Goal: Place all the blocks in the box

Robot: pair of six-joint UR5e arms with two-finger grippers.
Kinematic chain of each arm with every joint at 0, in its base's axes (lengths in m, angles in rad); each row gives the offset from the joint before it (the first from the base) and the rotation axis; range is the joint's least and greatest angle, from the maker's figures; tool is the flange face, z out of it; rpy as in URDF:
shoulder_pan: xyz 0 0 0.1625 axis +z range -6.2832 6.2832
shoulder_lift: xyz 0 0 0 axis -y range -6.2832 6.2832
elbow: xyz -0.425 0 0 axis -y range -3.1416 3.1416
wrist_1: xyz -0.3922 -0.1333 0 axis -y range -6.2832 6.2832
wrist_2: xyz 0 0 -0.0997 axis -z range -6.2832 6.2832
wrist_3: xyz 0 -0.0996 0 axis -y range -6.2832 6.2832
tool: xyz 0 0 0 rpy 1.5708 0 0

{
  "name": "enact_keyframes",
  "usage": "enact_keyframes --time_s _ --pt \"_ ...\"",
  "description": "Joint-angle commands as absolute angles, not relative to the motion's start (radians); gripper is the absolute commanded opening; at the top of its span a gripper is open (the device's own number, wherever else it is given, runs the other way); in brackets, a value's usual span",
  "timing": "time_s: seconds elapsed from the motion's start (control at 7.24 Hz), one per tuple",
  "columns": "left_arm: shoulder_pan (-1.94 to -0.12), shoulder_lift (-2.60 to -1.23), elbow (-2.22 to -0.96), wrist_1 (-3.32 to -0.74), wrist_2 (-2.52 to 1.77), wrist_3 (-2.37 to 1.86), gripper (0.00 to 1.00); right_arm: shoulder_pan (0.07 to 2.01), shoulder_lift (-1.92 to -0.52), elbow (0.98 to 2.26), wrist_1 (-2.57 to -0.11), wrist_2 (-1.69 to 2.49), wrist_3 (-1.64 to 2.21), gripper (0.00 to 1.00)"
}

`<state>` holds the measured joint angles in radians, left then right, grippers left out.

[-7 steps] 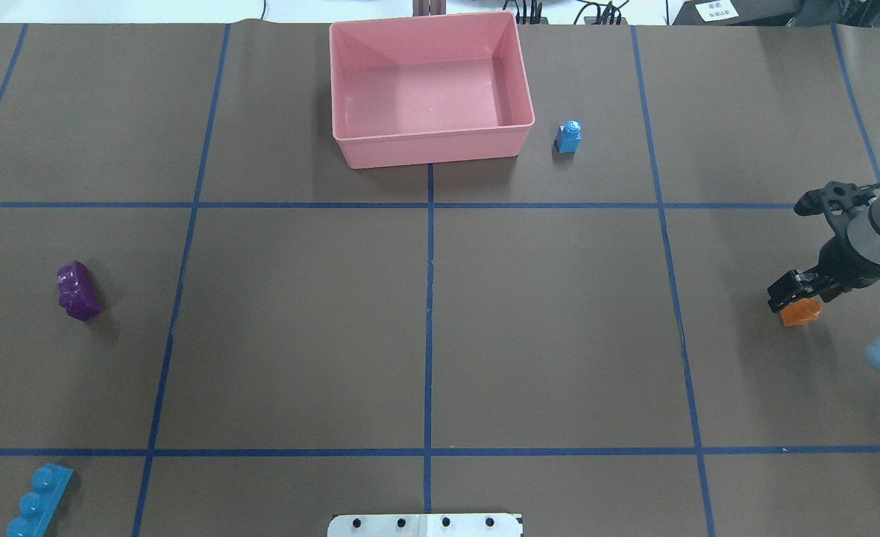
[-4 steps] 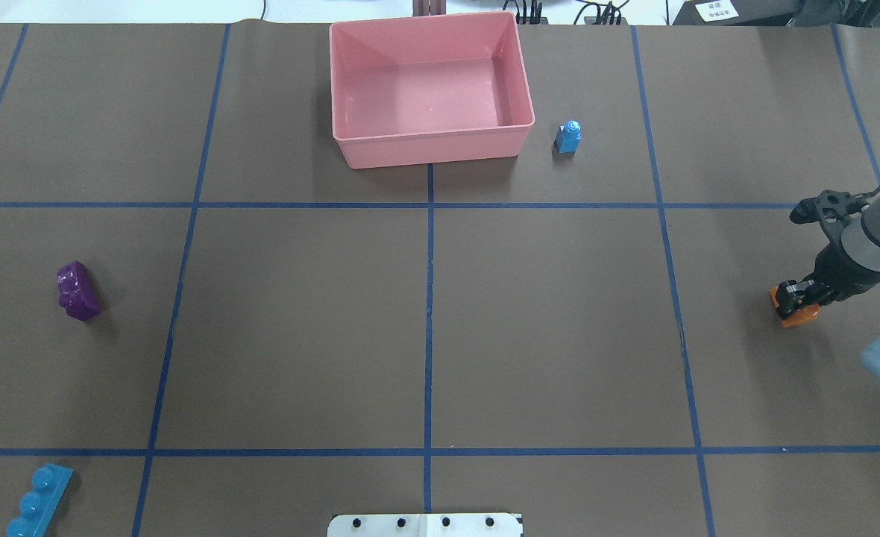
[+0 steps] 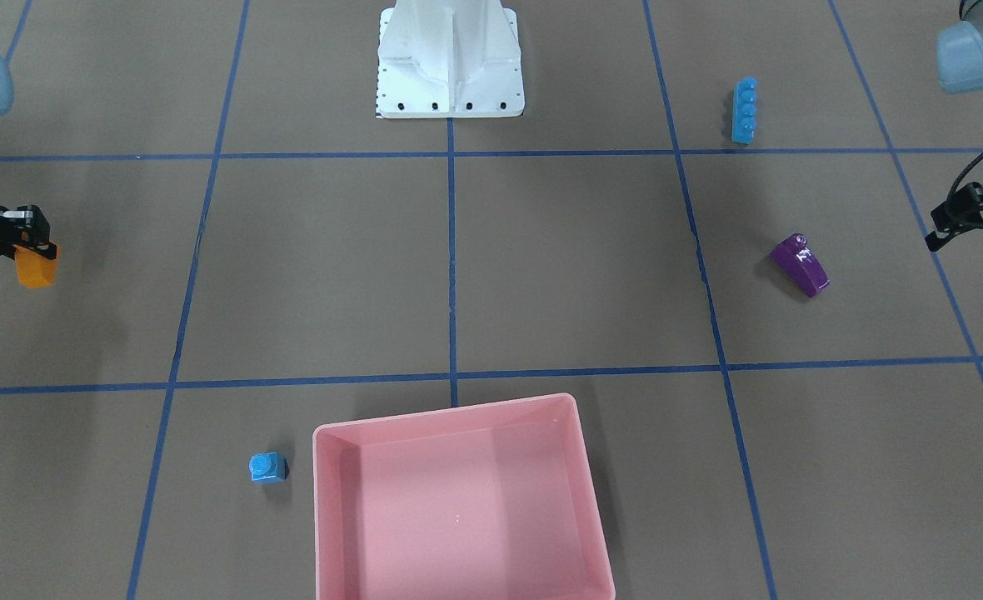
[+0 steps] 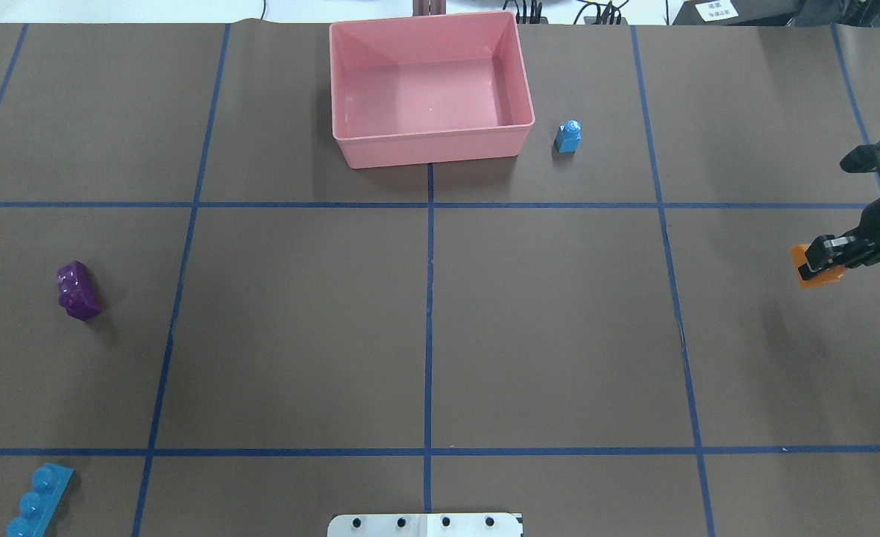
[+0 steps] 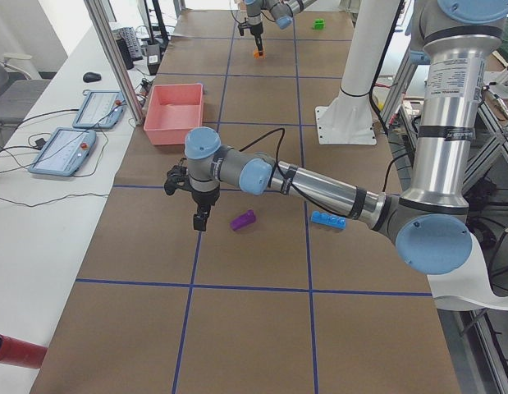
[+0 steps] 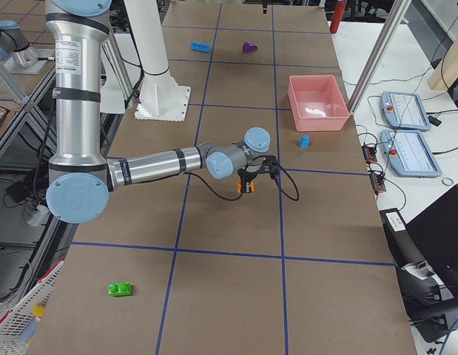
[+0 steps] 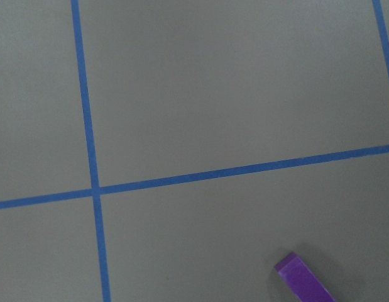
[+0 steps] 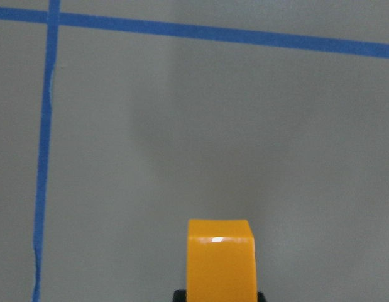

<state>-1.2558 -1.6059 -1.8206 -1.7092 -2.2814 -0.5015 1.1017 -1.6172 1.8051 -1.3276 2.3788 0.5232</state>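
Front-facing: the right claw (image 3: 33, 246) is clamped on the orange block (image 3: 36, 273), held just off the bench (image 3: 541, 267) at the left edge, and the small blue block (image 3: 266, 467) stands just left of the pink box (image 3: 446, 410). Overhead, the purple block (image 4: 77, 291) and long blue block (image 4: 37, 503) lie far left, well apart from the pink box. From the left end, the left claw (image 5: 201, 220) hangs near the purple block, wide open; the green block (image 5: 318, 24) lies at the far end.

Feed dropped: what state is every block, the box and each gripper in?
box: empty
orange block: gripped, lifted
purple block: on table
small blue block: upright, outside box
long blue block: on table
green block: on table
right gripper: shut on orange block
left gripper: wide open
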Motion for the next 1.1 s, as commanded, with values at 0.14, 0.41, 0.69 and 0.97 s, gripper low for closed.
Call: enact_keyframes --time_s 0.14,0.41,0.69,0.97 --pt "-1.010 -1.546 -1.824 -1.949 -2.128 -1.042 0.99 1.239 -1.406 1.882 -1.570 2.413 0.525 0.00" --pt "-0.895 -1.519 -1.819 -1.988 -1.998 -1.217 0.99 1.246 -1.240 1.884 -1.688 2.410 0.534 0.00" --pt "-0.852 -1.489 -1.755 -2.118 -1.977 -1.311 0.99 1.246 -1.078 1.864 -1.810 2.405 0.572 0.00" --pt "-0.783 -1.502 -1.731 -2.128 -1.918 -1.351 0.99 1.244 -0.952 1.780 -1.813 2.401 0.604 0.00"
